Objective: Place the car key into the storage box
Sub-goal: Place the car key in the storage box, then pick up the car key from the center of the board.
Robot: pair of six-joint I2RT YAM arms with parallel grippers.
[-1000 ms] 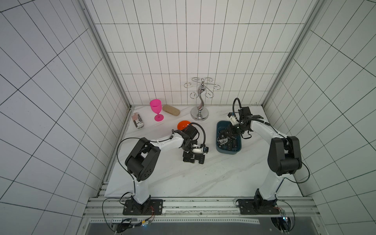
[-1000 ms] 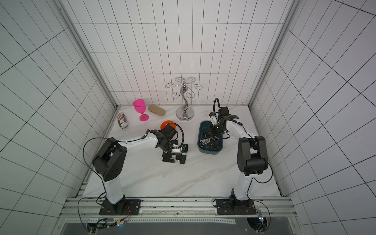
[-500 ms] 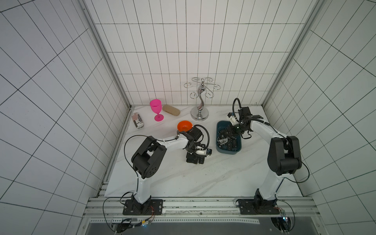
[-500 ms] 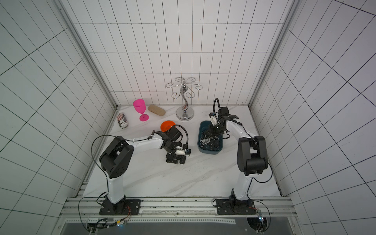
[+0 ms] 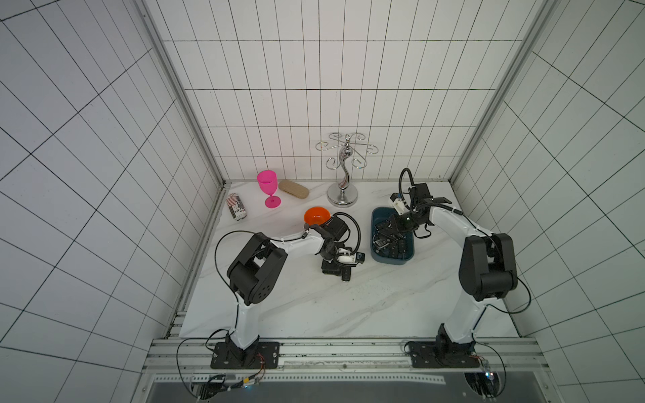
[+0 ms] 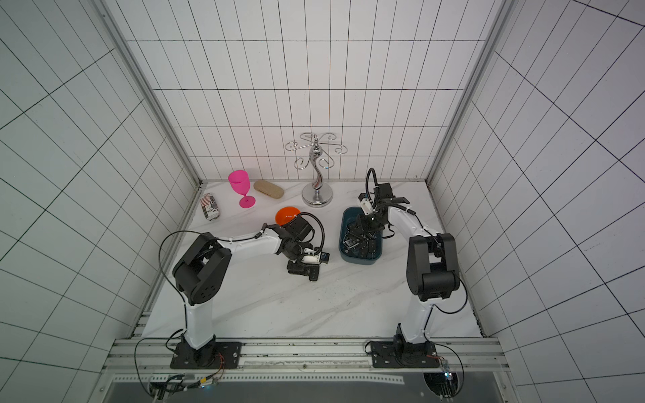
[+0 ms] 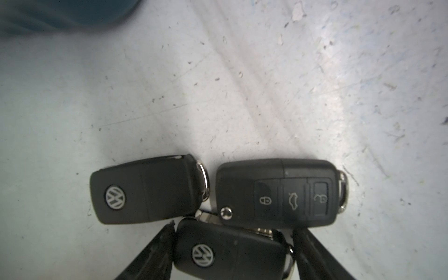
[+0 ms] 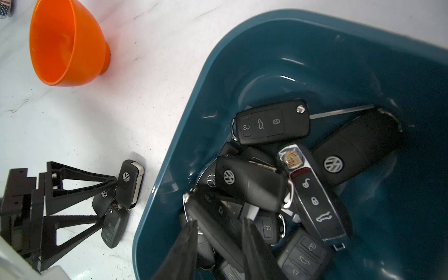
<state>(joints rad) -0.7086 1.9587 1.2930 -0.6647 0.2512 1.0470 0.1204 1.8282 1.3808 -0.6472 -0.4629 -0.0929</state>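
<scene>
Since one second ago the left gripper (image 7: pixel 234 230) has narrowed its jaws from wide apart, and the right gripper (image 8: pixel 219 219) has parted its jaws further from slightly open. The left elbow has also shifted slightly toward the box; nothing else on the table (image 7: pixel 242 72) has moved.

Count, as I read it:
- Grippers: two.
- Keys on the table: three.
- Keys in the storage box (image 8: pixel 327 43): at least eight in the key pile (image 8: pixel 249 181). They overlap, so I cannot give an exact figure.
- One each: orange bowl (image 8: pixel 65 43), pink goblet (image 5: pixel 267 181), chrome stand (image 5: pixel 342 199), patterned can (image 5: pixel 236 207), tan case (image 5: pixel 294 189).

Position relative to the tool:
- The car key (image 7: pixel 230 252) lies flat on the table between the left fingers (image 7: pixel 150 254), logo side up, with one finger at each end. I cannot tell whether it is clamped yet.
- The logo-side key (image 7: pixel 145 194) and the button-side key (image 7: pixel 278 194) lie just beyond the left fingertips, side by side, the latter touching the car key.
- The storage box stands near the left gripper, apart from it.
- The right gripper hangs inside the box with its jaws apart, fingertips down among the pile.
</scene>
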